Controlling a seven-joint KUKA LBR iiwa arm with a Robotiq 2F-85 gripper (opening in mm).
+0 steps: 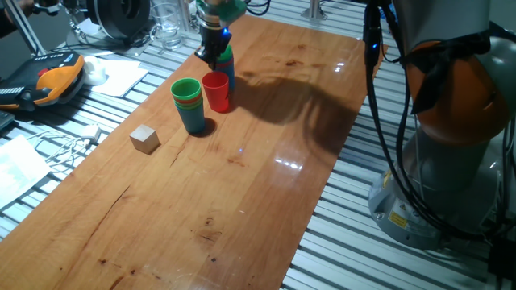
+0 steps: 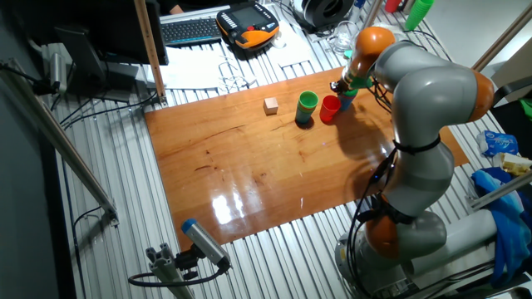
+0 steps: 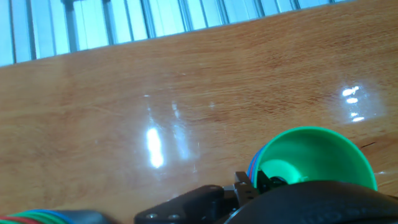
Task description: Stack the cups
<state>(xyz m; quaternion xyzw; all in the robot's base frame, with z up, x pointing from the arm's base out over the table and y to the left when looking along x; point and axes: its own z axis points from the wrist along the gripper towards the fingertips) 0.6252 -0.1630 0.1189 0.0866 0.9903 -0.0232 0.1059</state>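
A stack of cups topped by a green cup [image 3: 311,155], with blue and red rims showing under it, stands at the table's far end [image 1: 226,63] [image 2: 348,95]. My gripper [image 1: 212,56] [image 2: 342,86] [image 3: 252,180] sits at that cup's rim, one finger inside and one outside, closed on the wall. A single red cup [image 1: 216,90] [image 2: 330,109] stands just in front of it. Beside the red cup is a second stack, green on top and blue below [image 1: 189,105] [image 2: 307,106]. Coloured rims [image 3: 37,216] peek in at the hand view's bottom left.
A small wooden cube [image 1: 144,138] [image 2: 271,105] lies left of the stacks. Clear glassware [image 1: 168,24] stands past the table's far end, with an orange pendant [image 1: 56,79], cables and papers to the left. The arm's base [image 1: 451,161] rises on the right.
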